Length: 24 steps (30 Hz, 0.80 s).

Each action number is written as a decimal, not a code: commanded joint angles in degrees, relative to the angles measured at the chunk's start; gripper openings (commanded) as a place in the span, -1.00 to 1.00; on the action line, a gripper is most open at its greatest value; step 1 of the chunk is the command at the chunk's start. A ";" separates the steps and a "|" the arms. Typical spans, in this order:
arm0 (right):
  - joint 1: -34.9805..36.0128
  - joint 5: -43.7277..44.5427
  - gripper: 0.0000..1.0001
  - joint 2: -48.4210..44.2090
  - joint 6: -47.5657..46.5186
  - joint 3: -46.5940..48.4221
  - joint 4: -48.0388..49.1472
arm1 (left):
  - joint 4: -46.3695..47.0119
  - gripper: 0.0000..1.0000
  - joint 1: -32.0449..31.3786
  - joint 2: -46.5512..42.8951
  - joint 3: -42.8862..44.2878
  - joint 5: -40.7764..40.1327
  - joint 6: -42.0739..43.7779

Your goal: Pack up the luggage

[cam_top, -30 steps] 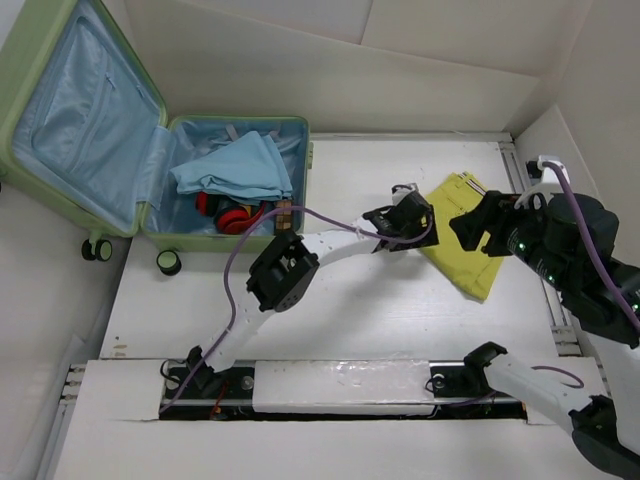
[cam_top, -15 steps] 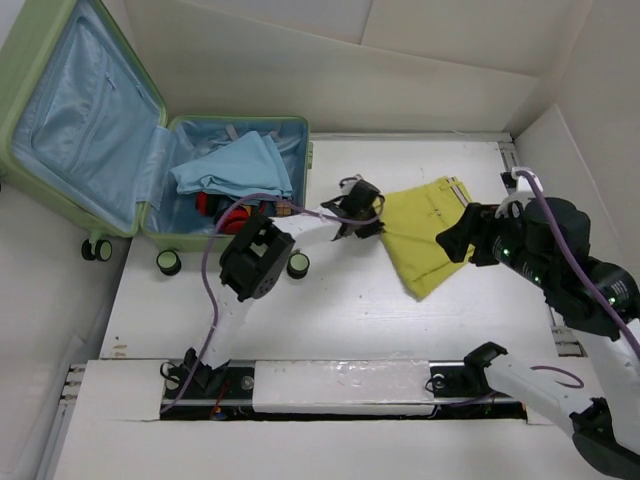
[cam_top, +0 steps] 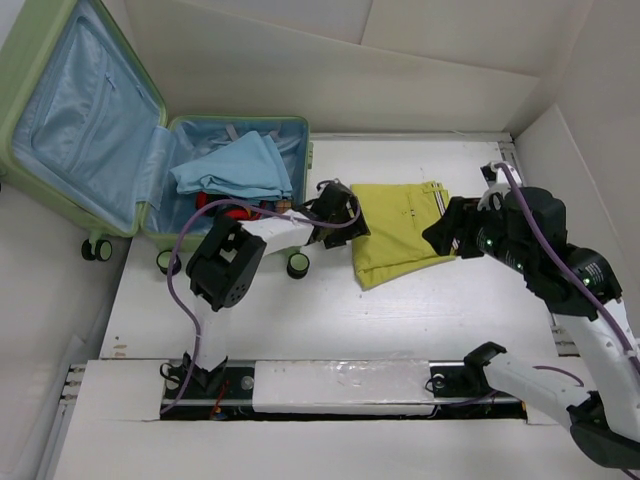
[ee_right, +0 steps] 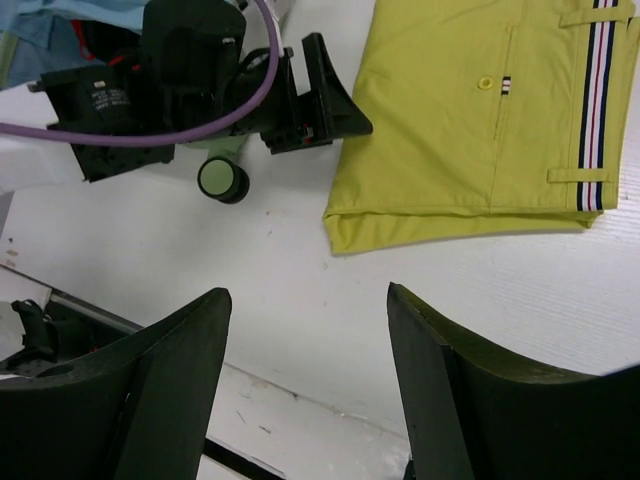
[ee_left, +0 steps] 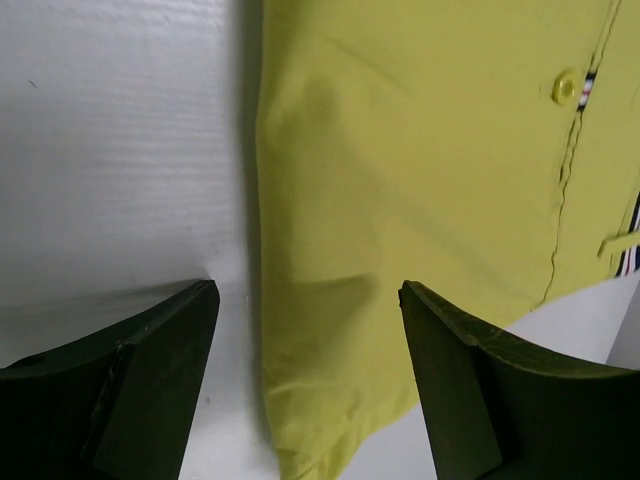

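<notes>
The luggage (cam_top: 80, 120) lies open at the far left, lid back, light blue lining showing. Its base holds a light blue garment (cam_top: 235, 165) over a red item (cam_top: 235, 215). Folded yellow-green shorts (cam_top: 400, 235) with a striped waistband lie flat on the table just right of the luggage. My left gripper (cam_top: 340, 210) is open at the shorts' left edge; in the left wrist view (ee_left: 308, 290) the fabric (ee_left: 420, 180) lies between the spread jaws. My right gripper (cam_top: 450, 235) is open and empty at the shorts' right end; in the right wrist view (ee_right: 308, 295) it hovers above the table, short of the shorts (ee_right: 480, 120).
Small black-and-green luggage wheels (cam_top: 297, 265) (cam_top: 168, 262) stand on the table near the left arm; one shows in the right wrist view (ee_right: 222, 180). White walls enclose the table at the back and right. A purple cable (cam_top: 200, 225) loops along the left arm.
The shorts have slid left across the table toward the luggage and turned flatter. Both grippers have moved left with them, one at each end.
</notes>
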 commanded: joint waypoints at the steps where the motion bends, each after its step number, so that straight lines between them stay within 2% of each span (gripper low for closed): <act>1: -0.38 -0.60 0.39 -0.58 -0.22 -0.31 3.64 | 0.94 0.42 -1.18 -2.30 -3.66 4.48 -0.99; 3: -0.38 -0.60 0.39 -0.58 -0.22 -0.84 3.64 | 3.05 0.42 -1.19 -1.17 -4.36 8.00 -2.04; 7: -0.38 -0.07 0.39 -0.06 -0.22 -0.32 3.64 | 4.64 0.42 -2.32 5.50 -2.09 9.15 -3.10; 11: -0.38 -0.07 0.39 -0.05 -0.22 0.30 3.03 | 7.45 0.28 -1.81 9.82 0.99 9.15 -4.42; 13: -0.38 0.46 0.39 -0.05 -0.22 0.92 3.03 | 8.15 0.08 -1.80 10.88 3.70 8.36 -4.95; 14: -0.38 0.46 0.39 -0.05 -0.22 1.44 2.51 | 8.94 -0.29 -1.80 11.75 4.85 7.75 -4.95; 16: -0.38 0.46 0.39 0.47 -0.22 1.44 2.50 | 8.16 -0.67 -1.80 12.29 7.57 6.61 -4.17; 18: -0.38 0.46 0.39 0.48 -0.22 3.10 1.98 | 6.85 -0.97 -1.28 13.69 12.57 5.90 -2.94; 23: 0.14 0.46 0.39 0.48 -0.22 4.78 1.45 | 2.29 -1.00 1.00 12.74 21.63 6.78 1.37; 24: 0.14 0.46 0.39 0.48 -0.22 4.78 1.45 | 1.22 -1.00 1.53 12.21 25.65 7.39 2.33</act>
